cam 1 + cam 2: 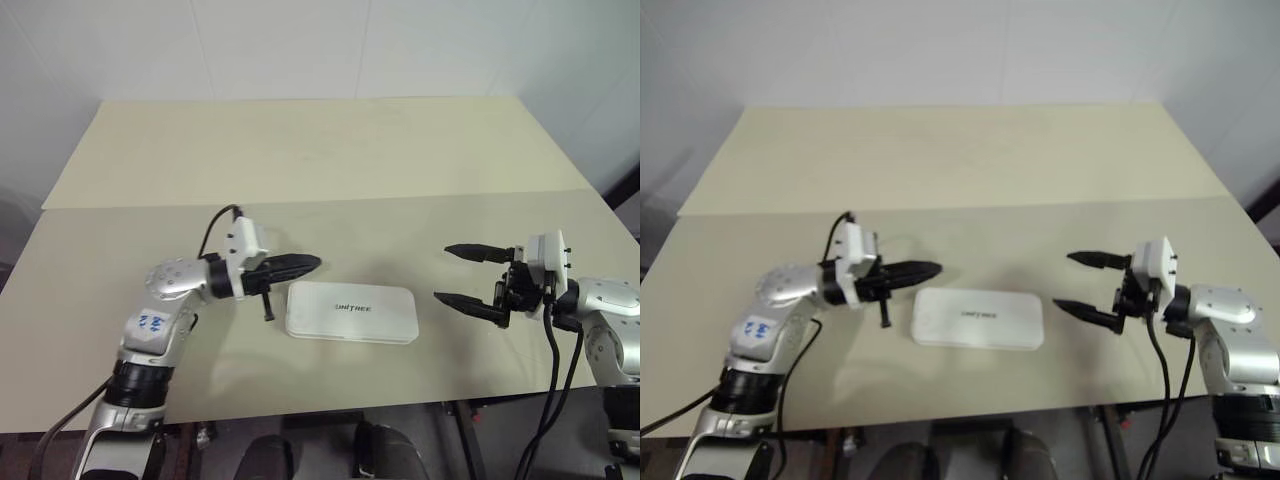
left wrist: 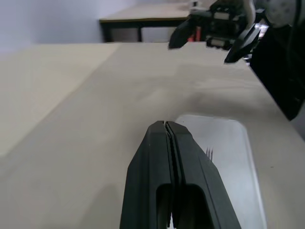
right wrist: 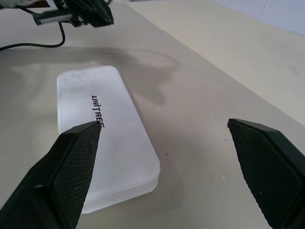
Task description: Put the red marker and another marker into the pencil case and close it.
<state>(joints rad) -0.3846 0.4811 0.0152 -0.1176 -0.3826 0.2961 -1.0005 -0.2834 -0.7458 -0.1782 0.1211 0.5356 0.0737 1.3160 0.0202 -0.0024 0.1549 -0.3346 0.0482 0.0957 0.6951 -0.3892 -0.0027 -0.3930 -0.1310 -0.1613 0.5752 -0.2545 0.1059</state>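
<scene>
Pencil case [image 1: 351,312] lies lid-down on bench [image 1: 300,150], task seemingly complete | left gripper [image 1: 312,263] jaws clenched empty at its 10 o'clock | right gripper [image 1: 449,273] jaws released at 3 o'clock.

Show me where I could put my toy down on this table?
Lots of room: the whole back of the table behind the pencil case is bare, and so is the strip between the case and the right end effector. It is tight only by the left end effector, right at the case's corner.
</scene>
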